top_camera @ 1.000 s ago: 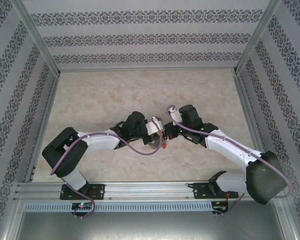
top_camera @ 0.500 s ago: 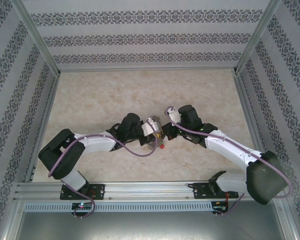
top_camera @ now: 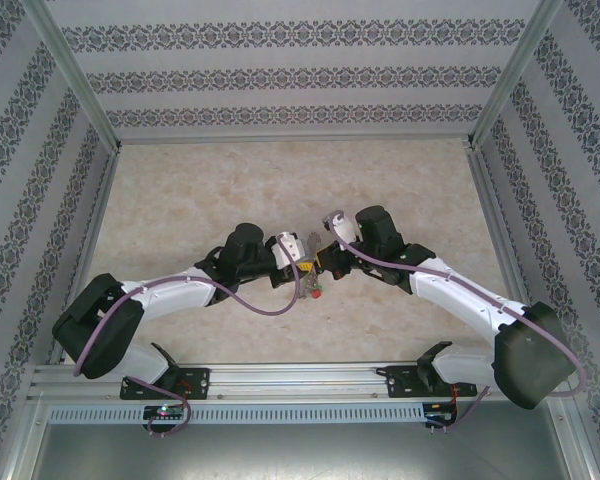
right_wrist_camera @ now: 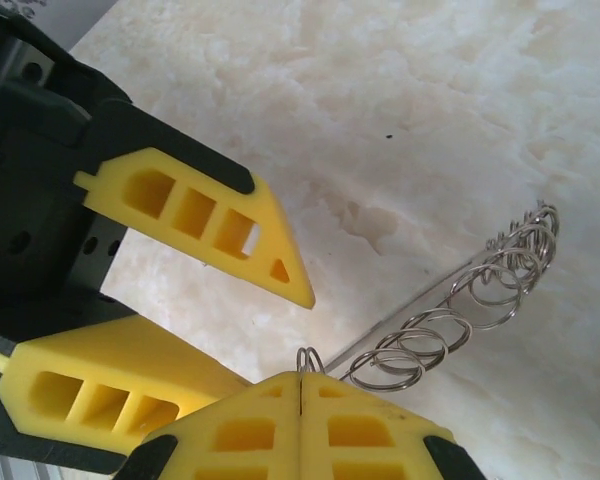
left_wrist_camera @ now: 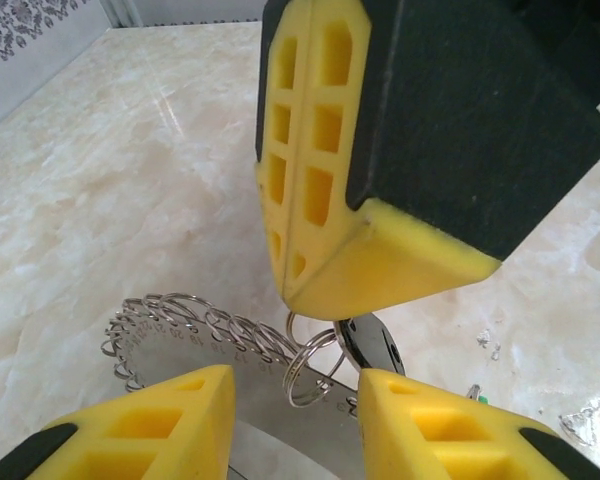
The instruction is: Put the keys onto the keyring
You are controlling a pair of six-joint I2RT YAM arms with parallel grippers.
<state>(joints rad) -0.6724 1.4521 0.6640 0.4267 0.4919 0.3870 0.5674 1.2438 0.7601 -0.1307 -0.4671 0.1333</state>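
Right gripper pinched shut on a wire loop at the edge of the keyring, left gripper just beside the keyring, fingers parted, gripping nothing, red-headed key near the keyring

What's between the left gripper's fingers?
In the left wrist view, a small wire ring sits in the gap of the left gripper, under the shut right gripper.
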